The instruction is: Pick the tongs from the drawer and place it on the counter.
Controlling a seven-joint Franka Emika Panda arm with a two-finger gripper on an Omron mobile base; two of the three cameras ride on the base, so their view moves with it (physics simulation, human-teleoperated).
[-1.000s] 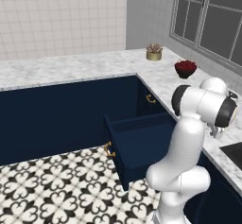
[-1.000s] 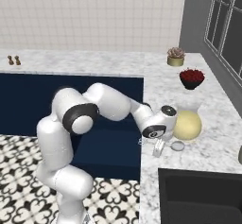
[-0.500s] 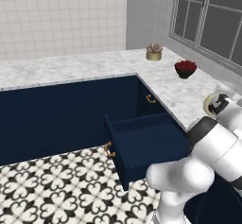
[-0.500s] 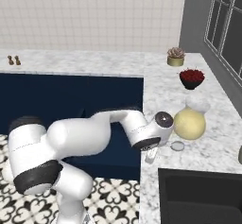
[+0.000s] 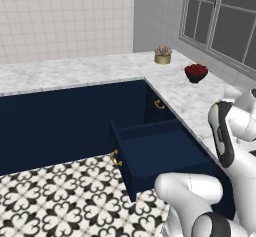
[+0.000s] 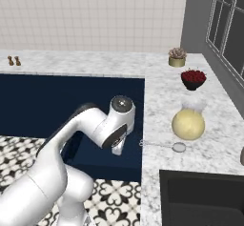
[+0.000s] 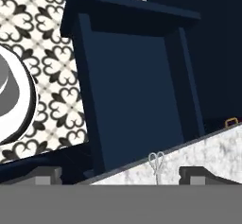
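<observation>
The tongs lie flat on the white marble counter near its front edge, thin wire arms pointing left and the rounded end beside a yellow vase. In the hand view the tongs rest on the counter just above my fingertips. My gripper hangs open and points down, left of the counter edge, over the open navy drawer. The drawer shows a bare dark inside. Nothing sits between my fingers.
A round yellow vase stands right behind the tongs. A bowl of red fruit and a potted plant sit farther back. The black sink is at the near right. The drawer's brass handle juts over the patterned floor.
My arm has swung and the hand has drawn back left from the counter edge to above the drawer. The tongs stay lying on the counter.
</observation>
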